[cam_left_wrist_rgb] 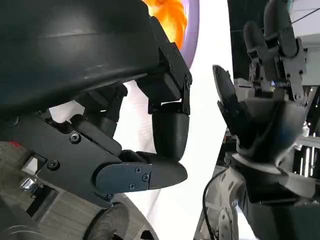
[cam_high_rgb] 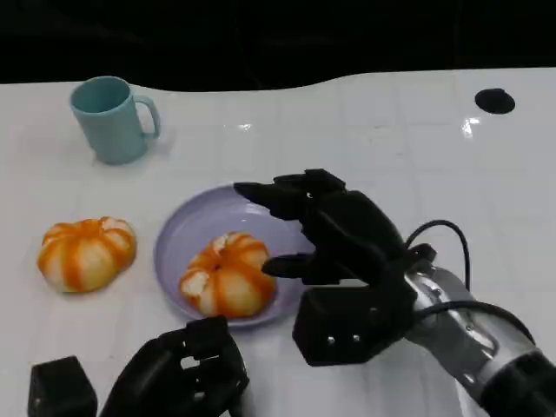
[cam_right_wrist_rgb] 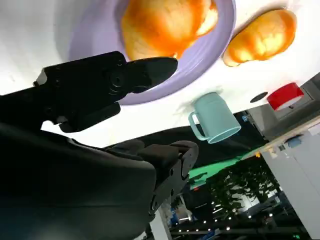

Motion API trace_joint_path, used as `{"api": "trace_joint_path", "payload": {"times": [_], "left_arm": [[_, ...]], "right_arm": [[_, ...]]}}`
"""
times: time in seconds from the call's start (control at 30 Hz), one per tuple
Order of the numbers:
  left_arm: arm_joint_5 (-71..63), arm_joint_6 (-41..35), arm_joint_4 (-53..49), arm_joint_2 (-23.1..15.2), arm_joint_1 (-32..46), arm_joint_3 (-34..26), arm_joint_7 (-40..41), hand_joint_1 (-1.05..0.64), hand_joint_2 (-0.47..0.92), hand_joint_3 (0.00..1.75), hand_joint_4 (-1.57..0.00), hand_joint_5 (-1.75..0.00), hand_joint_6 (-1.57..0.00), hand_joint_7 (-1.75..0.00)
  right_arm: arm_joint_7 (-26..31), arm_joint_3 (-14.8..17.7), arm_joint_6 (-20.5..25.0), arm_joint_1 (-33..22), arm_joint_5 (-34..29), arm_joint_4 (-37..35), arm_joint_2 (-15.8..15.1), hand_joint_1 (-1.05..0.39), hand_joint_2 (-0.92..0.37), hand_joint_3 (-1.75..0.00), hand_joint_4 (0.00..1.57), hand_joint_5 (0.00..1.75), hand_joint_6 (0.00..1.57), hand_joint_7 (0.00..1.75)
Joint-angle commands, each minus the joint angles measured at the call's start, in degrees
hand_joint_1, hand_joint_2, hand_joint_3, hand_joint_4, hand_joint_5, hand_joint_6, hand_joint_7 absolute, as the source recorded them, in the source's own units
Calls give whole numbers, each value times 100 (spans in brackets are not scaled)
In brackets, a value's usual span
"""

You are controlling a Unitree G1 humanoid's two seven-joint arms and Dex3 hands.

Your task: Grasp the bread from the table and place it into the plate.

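One bread (cam_high_rgb: 228, 276) in plate (cam_high_rgb: 178, 228); no legible writing.

One bread (cam_high_rgb: 228, 274) lies in the plate (cam_high_rgb: 178, 226). A second bread (cam_high_rgb: 86, 252) lies on the table (cam_high_rgb: 365, 130) left of the plate; the mug (cam_high_rgb: 111, 118) stands behind it.

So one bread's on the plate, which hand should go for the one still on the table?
Left, probably. The bread on the table lies left of the plate, nearer the left hand; the right hand hangs open over the plate's right side.
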State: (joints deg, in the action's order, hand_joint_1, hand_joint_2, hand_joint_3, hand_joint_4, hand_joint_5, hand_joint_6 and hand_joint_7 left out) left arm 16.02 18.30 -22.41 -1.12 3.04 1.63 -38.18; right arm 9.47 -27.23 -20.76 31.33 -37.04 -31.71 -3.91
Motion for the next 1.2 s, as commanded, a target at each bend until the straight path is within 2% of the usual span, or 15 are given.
{"api": "trace_joint_path", "payload": {"times": [0.03,0.2,0.27,0.33,0.43,0.57,0.63,0.67,0.73,0.93,0.97,1.0,1.07,1.17,1.2], "left_arm": [[-16,21,-22,-59,-9,-46,54,-55,64,69,-80,-175,-76,-142],[13,-9,-39,-66,-33,-53,25,-55,64,72,-79,-175,-75,-144],[19,27,-88,-66,-54,-59,-1,-55,63,72,-79,-175,-75,-144],[13,22,-90,-69,-58,-58,6,-54,63,72,-78,-175,-74,-143],[-26,22,-65,-62,-51,-51,66,-54,63,72,-78,-175,-75,-143],[-20,72,-113,-63,-69,-51,23,-55,64,72,-79,-175,-75,-142],[-20,70,-110,-61,-69,-48,25,-55,64,72,-78,-175,-75,-142],[-16,51,-97,-56,-66,-48,36,-55,64,72,-78,-175,-75,-142],[2,11,-82,-50,-65,-48,39,-56,64,71,-78,-175,-75,-142],[32,37,-141,-27,-98,-53,3,-56,64,70,-78,-175,-75,-143],[35,48,-156,-25,-107,-56,-2,-56,64,70,-78,-175,-75,-143],[27,55,-163,-26,-112,-57,1,-56,64,70,-79,-175,-75,-143],[2,74,-168,-35,-117,-59,19,-56,65,70,-79,-175,-75,-143],[15,13,-145,-52,-115,-70,25,-56,65,70,-79,-175,-76,-143],[25,-5,-139,-56,-114,-76,24,-56,64,70,-79,-175,-76,-143]], "right_arm": [[64,180,-227,-377,94,539,-392,-50,-92,-11,3,58,36,3],[316,400,-522,-826,109,968,-719,-42,-92,-9,12,68,45,6],[571,500,-737,-1000,105,1007,-804,-36,-92,-7,20,69,52,8],[811,611,-962,-1158,111,1013,-869,-29,-91,-4,34,64,63,8],[986,757,-1206,-1366,127,1039,-1023,-24,-92,-4,45,63,72,9],[1186,1002,-1662,-1639,242,996,-1226,-16,-91,-8,69,77,88,15],[1214,1114,-1842,-1753,327,985,-1281,-14,-90,-9,75,84,94,15],[1233,1163,-1938,-1809,364,984,-1315,-15,-90,-9,77,100,100,16],[1236,1272,-2091,-1942,409,1009,-1399,-16,-91,-11,79,118,107,17],[1107,1490,-2252,-2338,417,1166,-1622,-16,-90,-16,89,126,120,24],[1069,1505,-2240,-2411,433,1203,-1644,-17,-87,-23,87,138,120,30],[1028,1520,-2228,-2482,453,1241,-1659,-17,-79,-37,85,147,117,38],[895,1559,-2192,-2638,526,1336,-1683,-19,-61,-74,83,156,109,60],[732,1610,-2165,-2847,613,1461,-1702,-20,-48,-98,84,163,102,80],[698,1625,-2146,-2911,620,1503,-1702,-20,-46,-102,84,164,100,85]]}}
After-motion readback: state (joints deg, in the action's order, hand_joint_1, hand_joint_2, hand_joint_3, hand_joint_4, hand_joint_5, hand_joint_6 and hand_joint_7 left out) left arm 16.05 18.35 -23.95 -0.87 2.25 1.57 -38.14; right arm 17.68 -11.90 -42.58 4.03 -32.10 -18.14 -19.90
